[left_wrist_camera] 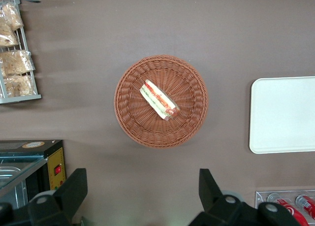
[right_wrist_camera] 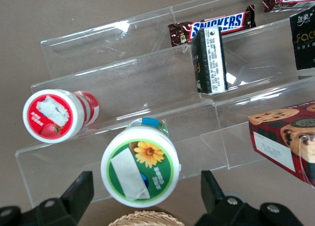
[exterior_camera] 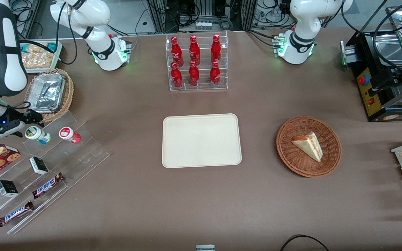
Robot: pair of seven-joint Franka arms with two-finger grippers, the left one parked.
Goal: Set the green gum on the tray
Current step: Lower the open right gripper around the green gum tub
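Black two-finger gripper [exterior_camera: 26, 120], spread wide and holding nothing, poised just above the green gum [exterior_camera: 37, 134], a small round plastic bottle whose white lid carries a glossy green label with a yellow flower; it stands between the fingers [right_wrist_camera: 74, 196] on a clear stepped acrylic shelf [exterior_camera: 82, 153]. Just beside it, the like-shaped red-lidded bottle [exterior_camera: 69, 134]. Well apart from the gripper, toward the table's middle, the tray [exterior_camera: 201, 140]: flat, cream-beige, round-cornered, low-rimmed, bare.
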